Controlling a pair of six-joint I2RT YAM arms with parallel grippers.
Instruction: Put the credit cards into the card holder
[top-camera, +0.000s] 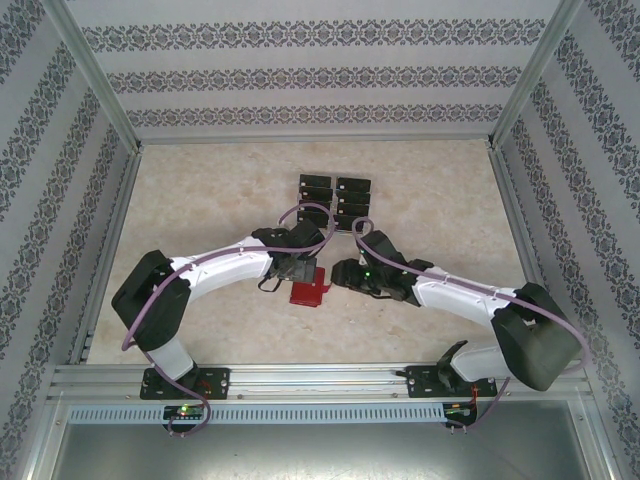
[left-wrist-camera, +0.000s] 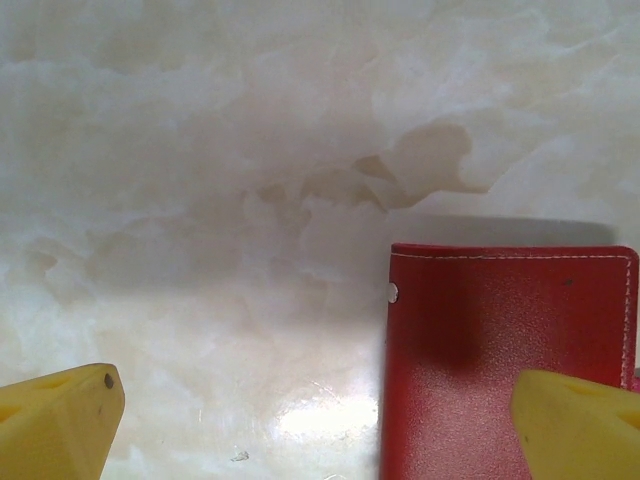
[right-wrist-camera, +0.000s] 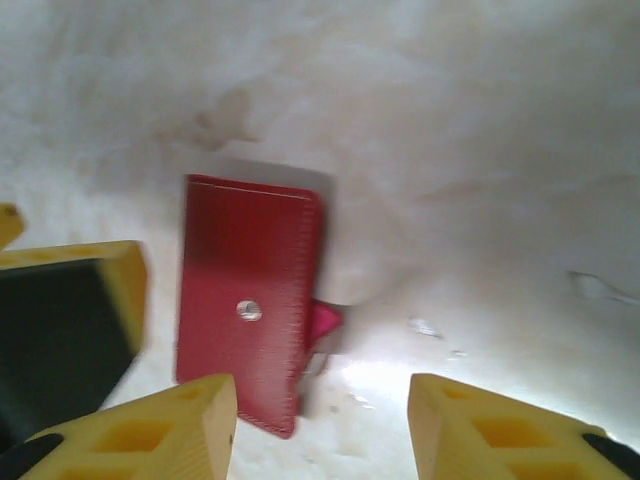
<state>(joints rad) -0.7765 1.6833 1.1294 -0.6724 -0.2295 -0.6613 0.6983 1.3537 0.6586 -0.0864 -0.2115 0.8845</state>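
The credit cards (top-camera: 335, 200) are small black rectangles laid out in two columns at the back middle of the table. The card holder (top-camera: 307, 288) is a red wallet lying closed and flat in front of them. My left gripper (top-camera: 296, 270) hovers over the wallet's left side, jaws open; in the left wrist view its right fingertip (left-wrist-camera: 580, 425) sits over the card holder (left-wrist-camera: 500, 350). My right gripper (right-wrist-camera: 320, 430) is open just right of the card holder (right-wrist-camera: 250, 300), with the wallet's right edge showing between its fingers. A pink snap tab (right-wrist-camera: 326, 320) sticks out of the wallet's edge.
Patterned walls and metal frame rails (top-camera: 100, 240) enclose the marble-look tabletop (top-camera: 440, 200). The left gripper's yellow finger with its black pad (right-wrist-camera: 70, 310) stands close to the wallet's left edge in the right wrist view. Both arms meet near the table's centre.
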